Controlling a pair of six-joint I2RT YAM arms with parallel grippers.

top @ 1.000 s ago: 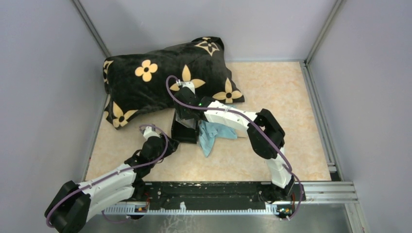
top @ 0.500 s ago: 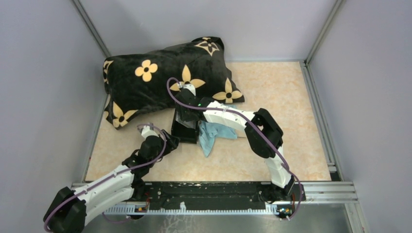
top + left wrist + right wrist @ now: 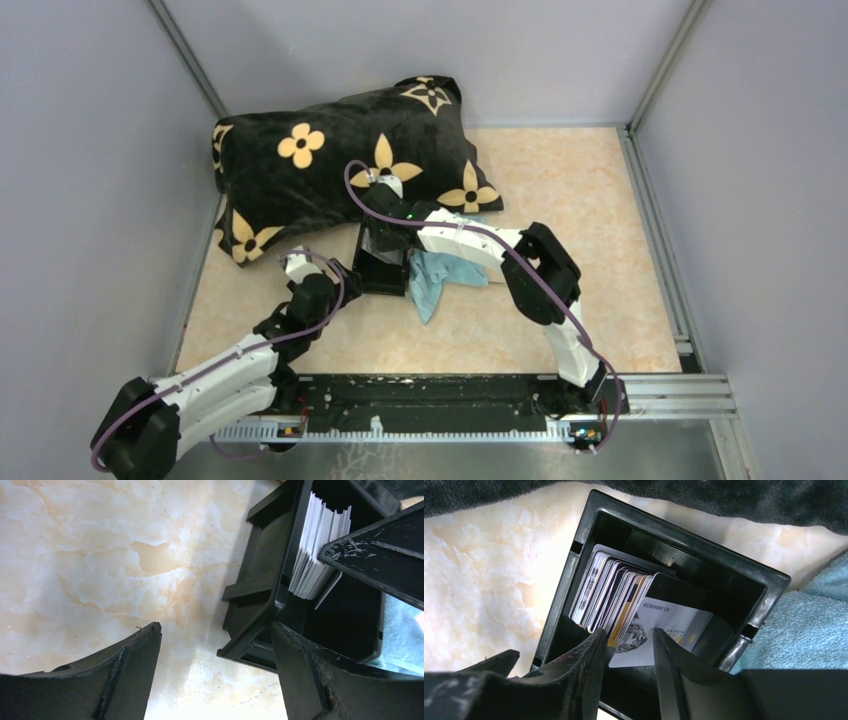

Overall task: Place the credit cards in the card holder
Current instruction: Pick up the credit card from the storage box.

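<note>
Widening over the last second, the left claw (image 3: 216,630) now stands apart and empty, the card holder (image 3: 260,587) just off its right finger. The right claw (image 3: 626,640) has narrowed but remains apart, clamping nothing. The loose card (image 3: 674,622) leans inside the holder just beyond its tips and looks delivered.

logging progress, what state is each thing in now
card holder: open, top up
credit cards: standing packed inside, front one leaning
left gripper: jaws wide, holding nothing
right gripper: jaws part open over the front card
blue cloth: crumpled beside the holder
pillow: lying behind it
</note>
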